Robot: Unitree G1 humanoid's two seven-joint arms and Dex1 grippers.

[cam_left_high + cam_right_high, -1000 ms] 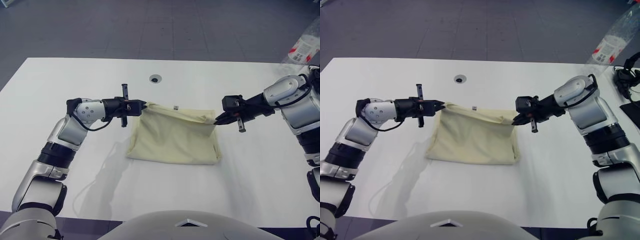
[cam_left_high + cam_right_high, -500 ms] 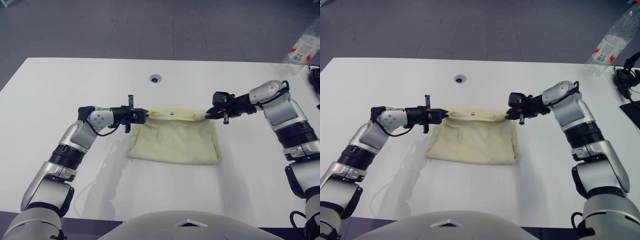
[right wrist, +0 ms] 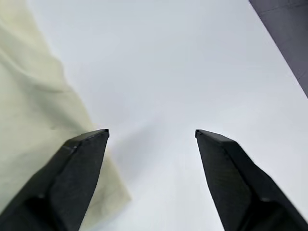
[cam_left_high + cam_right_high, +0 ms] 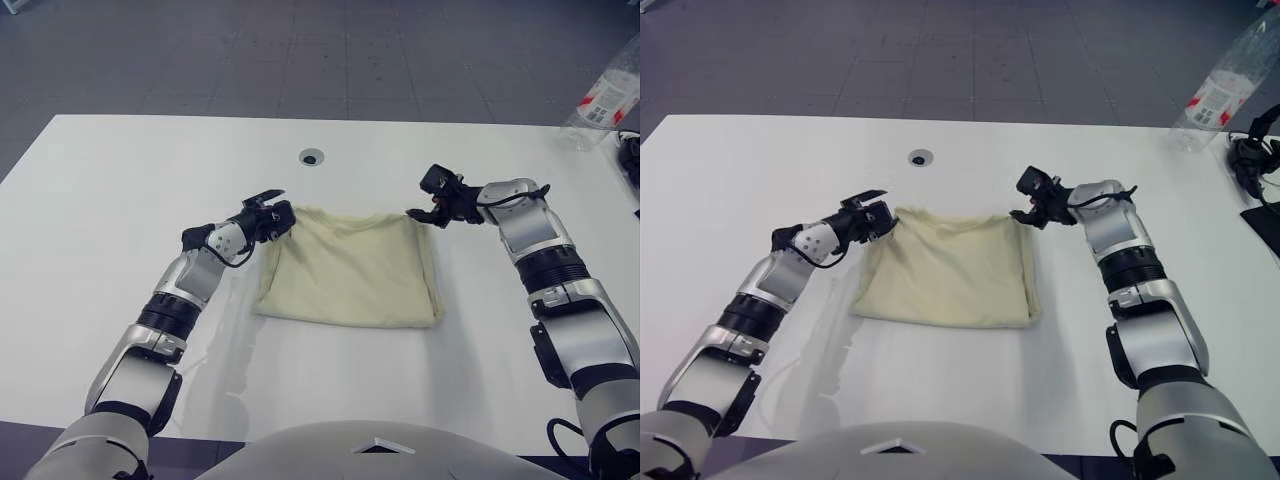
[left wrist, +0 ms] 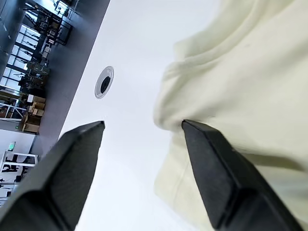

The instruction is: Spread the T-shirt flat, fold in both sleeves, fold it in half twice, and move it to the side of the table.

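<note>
The pale yellow T-shirt [image 4: 350, 270] lies folded as a flat rectangle in the middle of the white table [image 4: 120, 170]. My left gripper [image 4: 270, 214] sits low at the shirt's far left corner, open; the left wrist view shows the cloth [image 5: 240, 72] beside one finger [image 5: 211, 168], nothing pinched. My right gripper [image 4: 420, 210] is at the far right corner, also open. In the right wrist view its fingers [image 3: 77, 168] stand apart over bare table, with the shirt's edge [image 3: 29, 120] to one side.
A round cable hole [image 4: 312, 157] sits in the table beyond the shirt. A plastic bottle [image 4: 603, 97] stands at the far right corner, and black cables [image 4: 1250, 155] lie at the right edge. White tabletop lies left, right and in front of the shirt.
Both grippers carried the shirt's lifted edge toward the far side, laid it down flat and let go. The fingers, shut on the corners before, are now open.
</note>
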